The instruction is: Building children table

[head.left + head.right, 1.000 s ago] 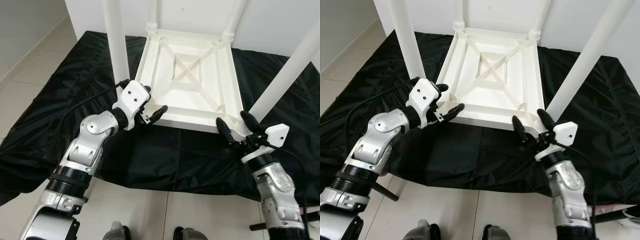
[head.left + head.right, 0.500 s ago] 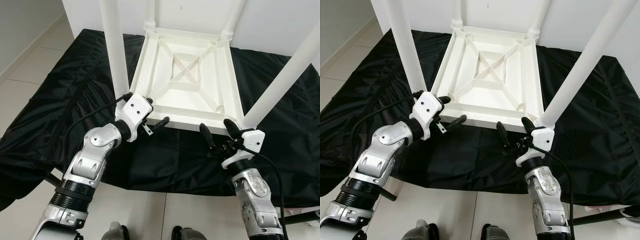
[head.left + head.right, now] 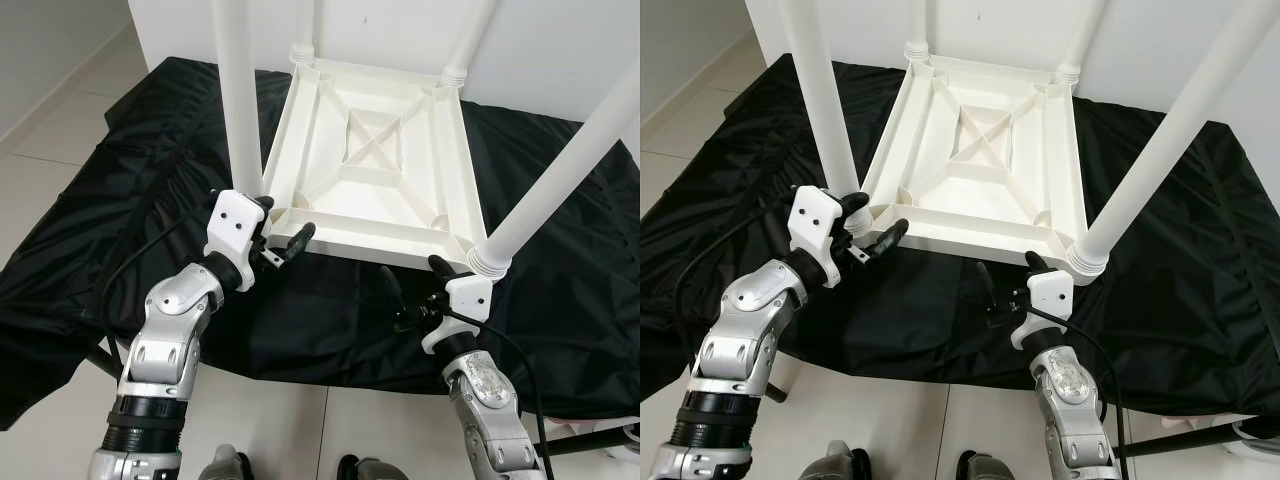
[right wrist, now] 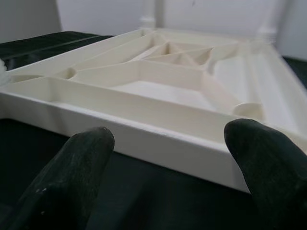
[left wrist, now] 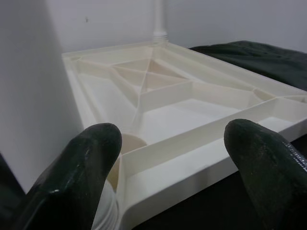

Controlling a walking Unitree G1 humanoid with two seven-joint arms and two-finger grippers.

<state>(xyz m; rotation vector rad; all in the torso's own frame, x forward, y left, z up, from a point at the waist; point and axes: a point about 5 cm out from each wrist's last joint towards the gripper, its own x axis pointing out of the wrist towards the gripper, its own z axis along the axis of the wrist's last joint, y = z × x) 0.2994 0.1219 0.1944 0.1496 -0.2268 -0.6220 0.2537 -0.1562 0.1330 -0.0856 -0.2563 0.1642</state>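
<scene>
A white plastic children's table (image 3: 372,160) lies upside down on a black cloth, its ribbed underside facing up. Four white legs stand in its corners; the near-left leg (image 3: 238,100) and near-right leg (image 3: 560,170) are closest to me. My left gripper (image 3: 283,225) is open at the near-left corner, one finger beside the leg's base and the other along the front edge. My right gripper (image 3: 412,278) is open over the cloth just in front of the front edge, left of the near-right leg. Both wrist views look across the table's ribbed tray (image 5: 192,110) (image 4: 158,91) between spread fingers.
The black cloth (image 3: 120,200) covers a low surface and hangs over its near edge. Pale floor tiles (image 3: 50,130) lie to the left and below. A white wall (image 3: 560,40) stands right behind the table. The two far legs (image 3: 303,25) (image 3: 470,35) rise by the wall.
My right gripper has drawn back from the near-right leg's base and shifted left, off the table edge. My left gripper has slid slightly left at the near-left corner. Both stay open.
</scene>
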